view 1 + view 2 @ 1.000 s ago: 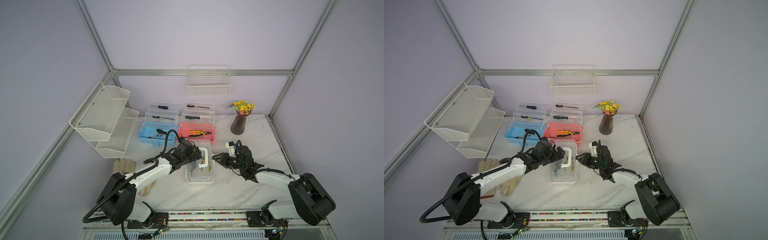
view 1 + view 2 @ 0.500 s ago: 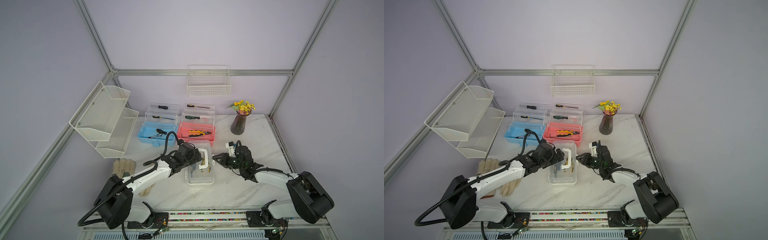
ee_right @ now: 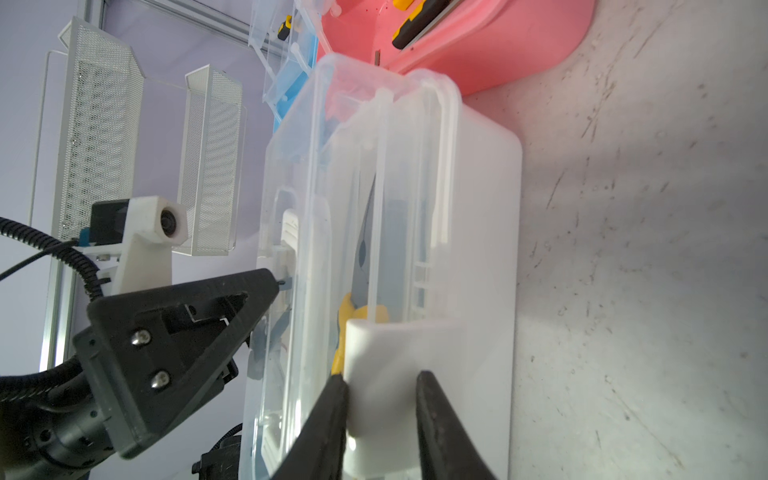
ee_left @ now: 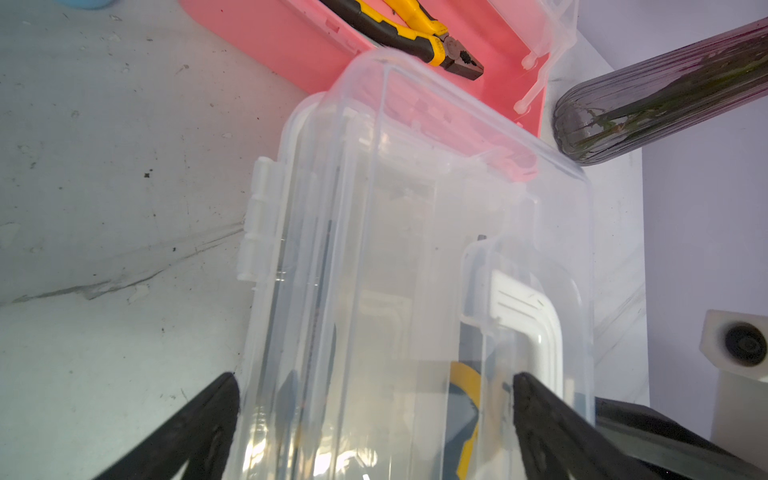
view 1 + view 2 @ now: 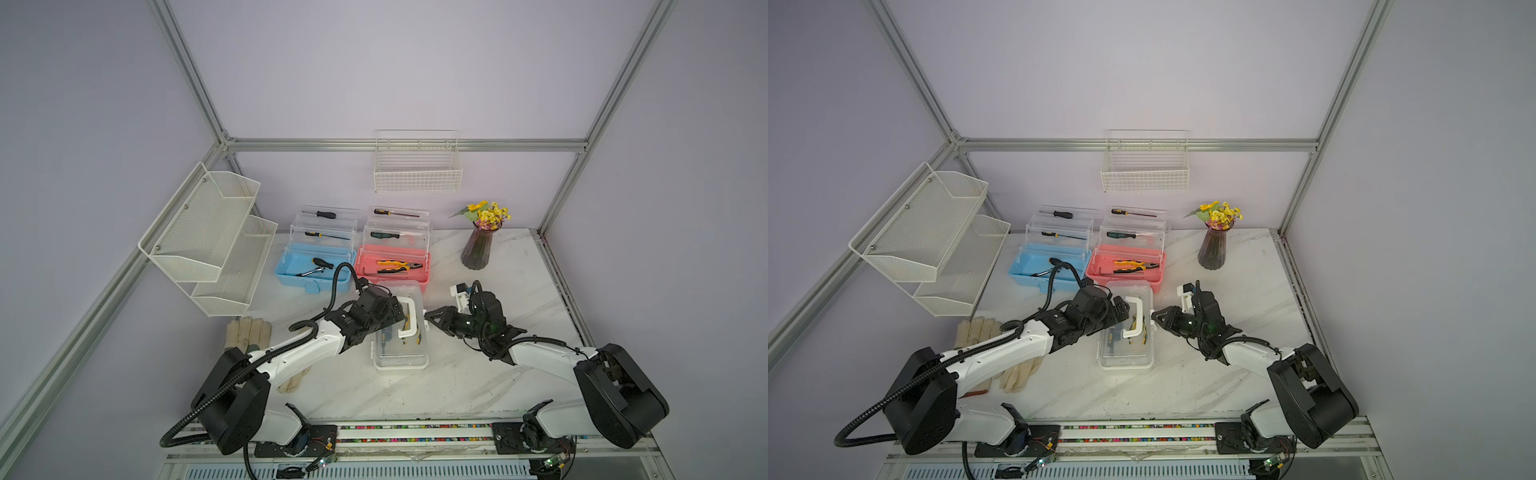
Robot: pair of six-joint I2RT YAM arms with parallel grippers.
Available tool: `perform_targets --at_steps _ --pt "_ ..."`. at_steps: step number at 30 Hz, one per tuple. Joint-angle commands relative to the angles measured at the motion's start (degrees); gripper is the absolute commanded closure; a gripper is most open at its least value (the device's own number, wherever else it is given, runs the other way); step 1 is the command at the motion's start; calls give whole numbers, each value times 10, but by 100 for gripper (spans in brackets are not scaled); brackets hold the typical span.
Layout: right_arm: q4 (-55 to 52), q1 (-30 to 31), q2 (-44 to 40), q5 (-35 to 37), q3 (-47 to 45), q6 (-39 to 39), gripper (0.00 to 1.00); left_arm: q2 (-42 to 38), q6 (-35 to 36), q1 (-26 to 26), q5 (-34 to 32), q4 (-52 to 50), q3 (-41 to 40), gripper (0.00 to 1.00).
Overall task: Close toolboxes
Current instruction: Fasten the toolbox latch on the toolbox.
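Observation:
The white toolbox (image 5: 401, 353) (image 5: 1125, 357) lies mid-table with its clear lid down and white handle (image 5: 409, 316) on top. My left gripper (image 5: 395, 312) (image 4: 374, 378) is wide open over the lid, one finger at each side of it. My right gripper (image 5: 430, 316) (image 3: 380, 374) is at the box's right side. Its jaws are a narrow gap apart, with the tips against the white latch (image 3: 395, 345). Behind stand the blue toolbox (image 5: 291, 278) and the pink toolbox (image 5: 368, 262), both with lids and trays raised.
A dark vase of yellow flowers (image 5: 478, 249) stands at the back right. Gloves (image 5: 249, 332) lie at the left under my left arm. A mesh shelf (image 5: 208, 232) hangs on the left wall and a wire basket (image 5: 417, 174) on the back wall.
My right gripper's jaws have narrowed at the white latch. My left gripper has shifted slightly further over the lid and stays wide open.

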Motion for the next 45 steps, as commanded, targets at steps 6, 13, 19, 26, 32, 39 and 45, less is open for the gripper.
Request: perform_targets --at_steps 6,13,19,26,32,39,45 --pt "-53 35 10 5 15 -11 71 30 -27 -8 13 -3 -1 0" --pt "-53 46 27 13 21 -11 73 26 -31 -9 10 -1 -5 0" --pt "-100 63 26 42 39 -28 73 25 -35 -10 7 3 -6 0" --pt "-167 96 30 93 74 -54 73 29 -37 -10 7 6 -6 0" --pt "-154 104 46 89 75 -50 74 33 -39 -11 10 11 -6 0" --pt "-124 109 58 79 69 -40 75 35 -42 -13 13 18 -8 0" --pt "-78 112 79 52 59 -28 76 38 -44 -14 17 30 -12 0"
